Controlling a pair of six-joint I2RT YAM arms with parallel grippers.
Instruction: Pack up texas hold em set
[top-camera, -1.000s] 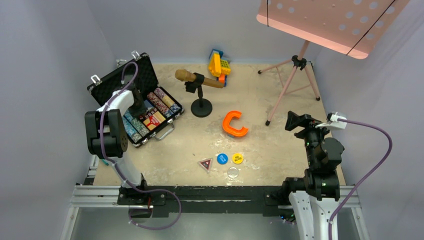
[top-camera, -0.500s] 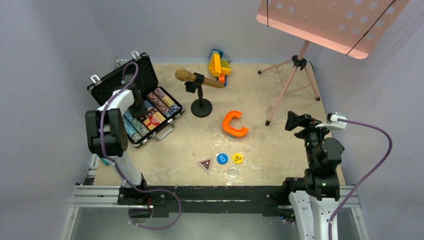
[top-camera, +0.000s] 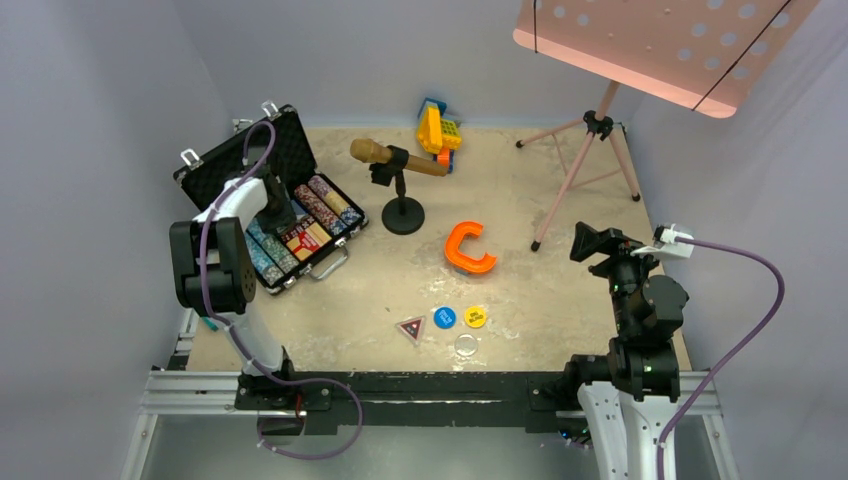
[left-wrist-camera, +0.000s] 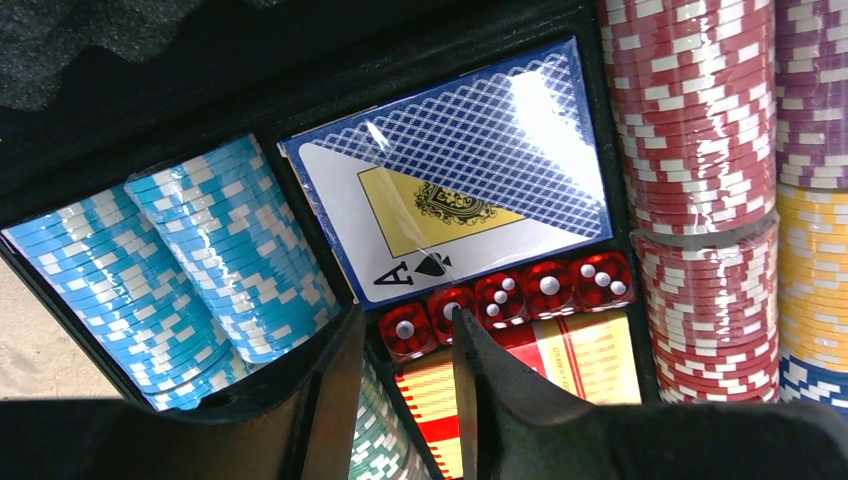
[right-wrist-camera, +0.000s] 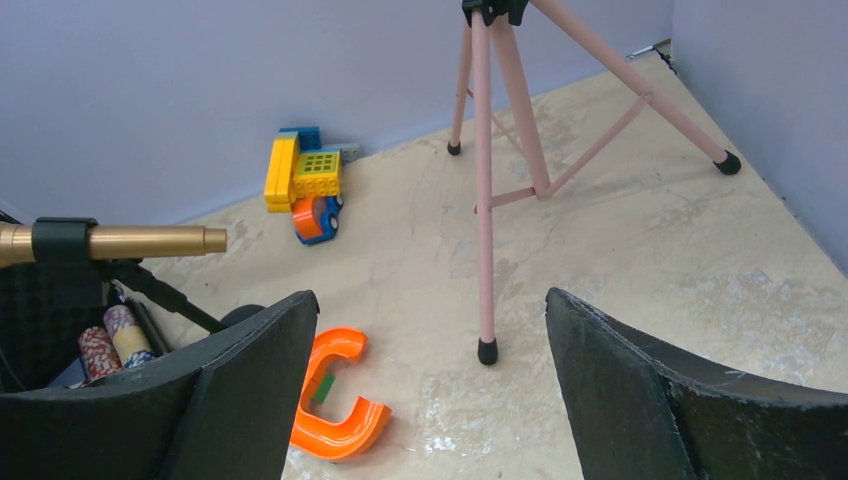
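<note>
The black case (top-camera: 236, 162) lies open at the back left, holding rows of chips (top-camera: 325, 204) and card decks. My left gripper (top-camera: 277, 214) is down inside it. In the left wrist view its open fingers (left-wrist-camera: 400, 315) straddle the leftmost of a row of red dice (left-wrist-camera: 405, 330), which sit in their slot between a blue-backed deck (left-wrist-camera: 450, 180) and a red deck (left-wrist-camera: 570, 360). The triangular button (top-camera: 410, 328), blue button (top-camera: 444, 317) and yellow button (top-camera: 475, 316) lie on the table near the front. My right gripper (top-camera: 590, 243) is open and empty, raised at the right.
An orange C-shaped piece (top-camera: 468, 248) lies mid-table and shows in the right wrist view (right-wrist-camera: 335, 400). A microphone on a stand (top-camera: 400, 170), a yellow toy (top-camera: 437, 130), a pink music stand (top-camera: 580, 170) and a clear disc (top-camera: 465, 345) are also there.
My left gripper has shifted slightly to the right and nearer inside the case. The right arm has not moved.
</note>
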